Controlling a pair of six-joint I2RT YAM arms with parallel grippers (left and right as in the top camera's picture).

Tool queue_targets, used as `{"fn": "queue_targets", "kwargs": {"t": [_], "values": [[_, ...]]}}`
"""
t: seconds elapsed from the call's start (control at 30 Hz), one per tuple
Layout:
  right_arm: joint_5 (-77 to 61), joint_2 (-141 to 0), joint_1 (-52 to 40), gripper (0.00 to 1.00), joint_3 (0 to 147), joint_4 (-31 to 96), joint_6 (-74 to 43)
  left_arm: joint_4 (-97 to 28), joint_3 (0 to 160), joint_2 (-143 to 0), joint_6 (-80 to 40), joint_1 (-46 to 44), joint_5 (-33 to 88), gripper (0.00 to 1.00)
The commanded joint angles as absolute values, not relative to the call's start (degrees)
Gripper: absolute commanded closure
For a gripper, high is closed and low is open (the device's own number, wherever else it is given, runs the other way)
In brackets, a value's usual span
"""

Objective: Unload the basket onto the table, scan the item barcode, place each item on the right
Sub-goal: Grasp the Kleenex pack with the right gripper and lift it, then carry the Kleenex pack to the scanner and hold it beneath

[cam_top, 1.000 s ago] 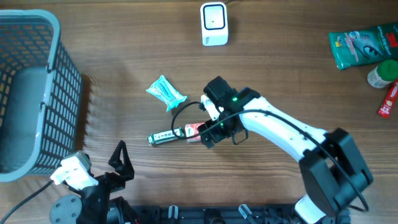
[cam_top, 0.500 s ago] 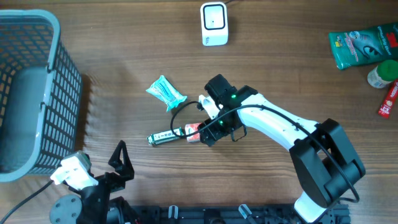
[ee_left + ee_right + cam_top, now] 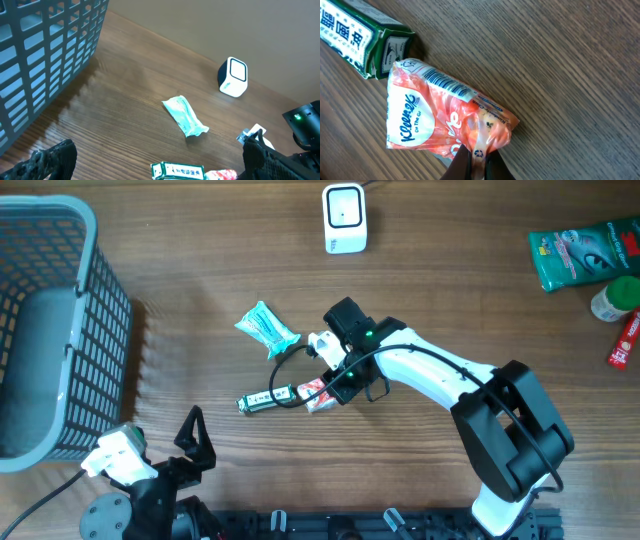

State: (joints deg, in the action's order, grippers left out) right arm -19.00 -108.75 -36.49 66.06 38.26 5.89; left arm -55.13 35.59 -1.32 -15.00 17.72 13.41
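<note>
An orange Kleenex tissue pack (image 3: pixel 432 117) lies on the wooden table, its barcode (image 3: pixel 449 84) facing up along one edge. My right gripper (image 3: pixel 478 162) is shut on the pack's crimped end seam. From overhead, the right gripper (image 3: pixel 332 388) sits mid-table over the pack (image 3: pixel 316 394). The white scanner (image 3: pixel 343 218) stands at the far edge, well apart from the pack. My left gripper (image 3: pixel 159 150) is open with nothing between its fingers, raised at the near left (image 3: pixel 198 442).
A green box (image 3: pixel 264 399) lies touching the pack's left end. A teal packet (image 3: pixel 267 328) rests beyond it. A grey basket (image 3: pixel 50 330) fills the left side. A green bag (image 3: pixel 583 252) and small items sit at the far right.
The right gripper's jaws have closed onto the tissue pack's end seam. The right arm edged slightly left. The left arm has not moved.
</note>
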Motion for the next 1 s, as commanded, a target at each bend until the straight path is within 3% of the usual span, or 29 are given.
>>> {"fn": "queue_targets", "kwargs": {"t": [0.0,0.1,0.33,0.53,0.97], "values": [[-13.1,-106.6,-36.7,0.96,67.9,41.1,4.4,-55.0,35.5,-1.2,-15.5,17.4,13.5,0.0],[-12.7,-99.9,-36.6,0.96,70.6,39.2,6.5,-55.0,35.5,-1.2,-15.5,17.4,13.5,0.0],[-23.0,-85.9,-36.3,0.96,70.6,16.2,10.3,-55.0,35.5,-1.2,-15.5,17.4,13.5,0.0],[-57.0,-84.5,-35.3,0.96,70.6,23.2,44.6,-55.0,35.5,-1.2,-15.5,17.4,13.5,0.0],[-77.8,-84.5,-22.4,0.96,70.5,27.9,57.2,-55.0,35.5,-1.2,-15.5,17.4,13.5,0.0]]}}
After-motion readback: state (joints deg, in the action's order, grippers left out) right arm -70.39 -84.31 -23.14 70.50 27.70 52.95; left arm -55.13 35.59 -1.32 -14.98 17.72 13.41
